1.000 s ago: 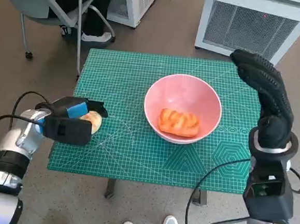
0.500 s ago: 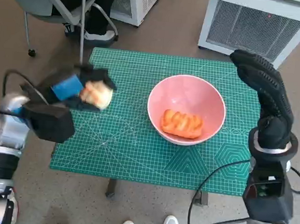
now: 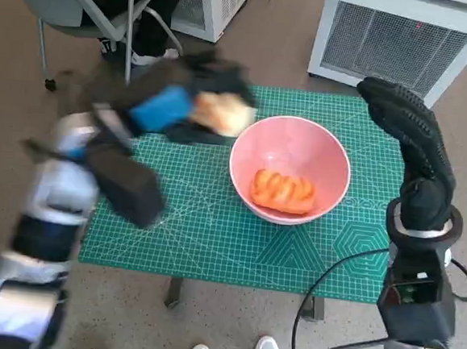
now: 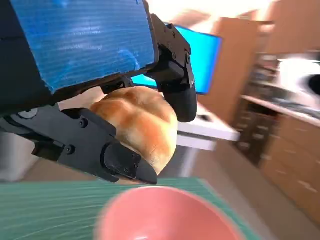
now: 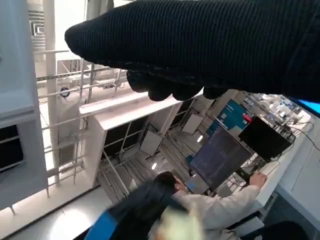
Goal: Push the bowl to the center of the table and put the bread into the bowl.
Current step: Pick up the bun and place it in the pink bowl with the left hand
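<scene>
A pale roll (image 3: 220, 112) was held in the left hand (image 3: 178, 105), which was clamped on it from two sides; in the left wrist view the roll (image 4: 140, 125) was seen pinched between black fingers (image 4: 175, 85), with its browned crust facing the camera. In the head view the roll sat in the upper centre of the frame, raised off the green mat (image 3: 197, 220) and just to the left of the pink bowl (image 3: 290, 169), close to its rim but not yet over the hollow. The bowl stood near the middle of the desk, and an orange, ridged bread (image 3: 281, 192) already lay in it. The roll was judged to be light and soft, easily dented by a hard squeeze, with a dry crust unlikely to slip; a gentle hold across its widest part, as shown, was thought best. The roll looked rounded, and motion blur in the head view left its long axis unclear. The ridged bread in the bowl was plainly longer than wide, its long axis running left to right across the frame, tilted slightly down to the right. The right hand (image 3: 410, 136) was raised at the right of the frame beyond the bowl, holding nothing; its fingers appeared held loosely together and extended.
</scene>
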